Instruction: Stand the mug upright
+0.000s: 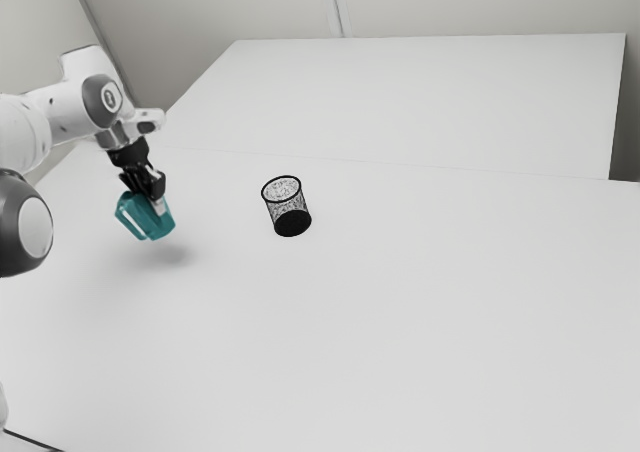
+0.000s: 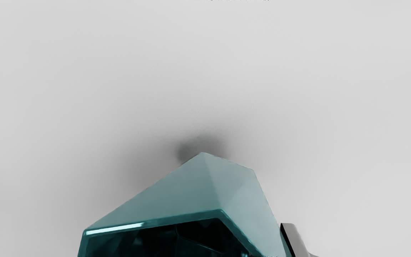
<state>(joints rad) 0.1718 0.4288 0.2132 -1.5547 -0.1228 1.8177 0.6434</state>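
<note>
The teal mug [image 1: 146,216] hangs tilted above the table at the exterior view's left, its shadow on the surface beneath it. My gripper [image 1: 152,194] is shut on the mug from above. In the wrist view the faceted mug [image 2: 191,200] has its dark opening partly visible. One finger of my gripper [image 2: 270,250] lies against the mug's outer wall; the other finger is mostly hidden by the mug.
A black mesh cup [image 1: 288,208] stands on the white table [image 1: 400,312], apart from the mug, a little left of the exterior view's centre. Behind it is another white surface [image 1: 430,102], with a wall beyond.
</note>
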